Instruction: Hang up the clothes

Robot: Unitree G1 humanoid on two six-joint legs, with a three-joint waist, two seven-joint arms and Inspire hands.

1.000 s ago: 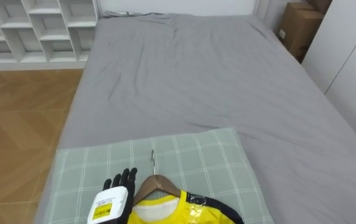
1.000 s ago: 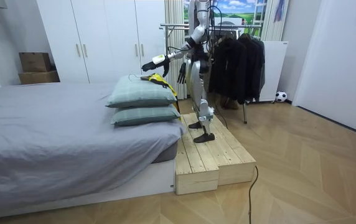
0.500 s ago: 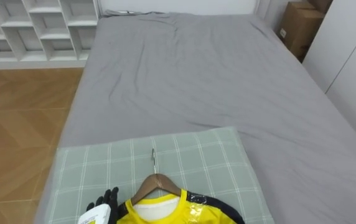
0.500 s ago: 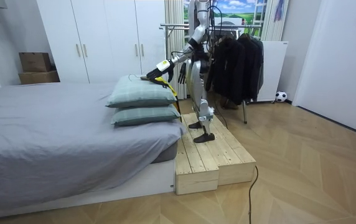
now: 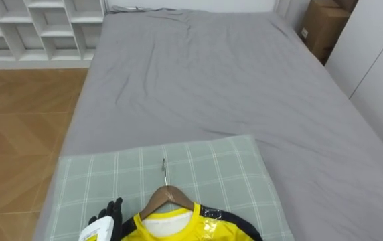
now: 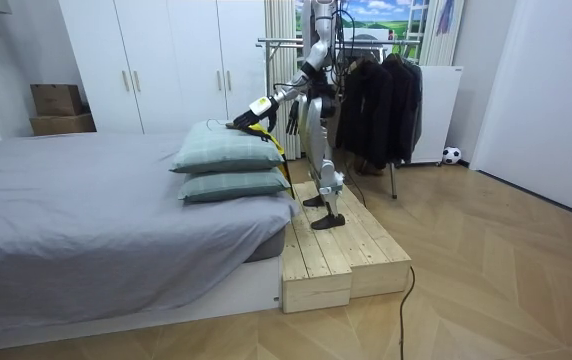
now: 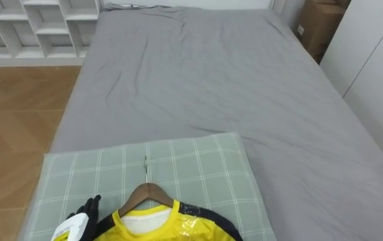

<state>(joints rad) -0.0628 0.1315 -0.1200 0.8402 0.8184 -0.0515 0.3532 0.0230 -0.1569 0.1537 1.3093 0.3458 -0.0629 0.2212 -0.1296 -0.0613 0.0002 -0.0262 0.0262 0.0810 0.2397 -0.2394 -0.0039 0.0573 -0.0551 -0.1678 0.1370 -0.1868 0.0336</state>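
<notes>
Grey bed, checked green pillow at its near end. Yellow shirt on wooden hanger lies flat on the pillow, unmoved. Left hand has drawn back from beside the hanger to the shirt's shoulder edge, fingers straight and loosely together. Right hand hangs at the robot's side; it is open.

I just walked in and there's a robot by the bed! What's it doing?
The robot stands on a wooden platform at the foot of the bed, with a rack of dark clothes behind it. A yellow shirt on a wooden hanger lies on the top green checked pillow. Its left hand is beside the shirt, fingers straight, not gripping. Its right hand hangs by its side. Nothing is hung yet.
</notes>
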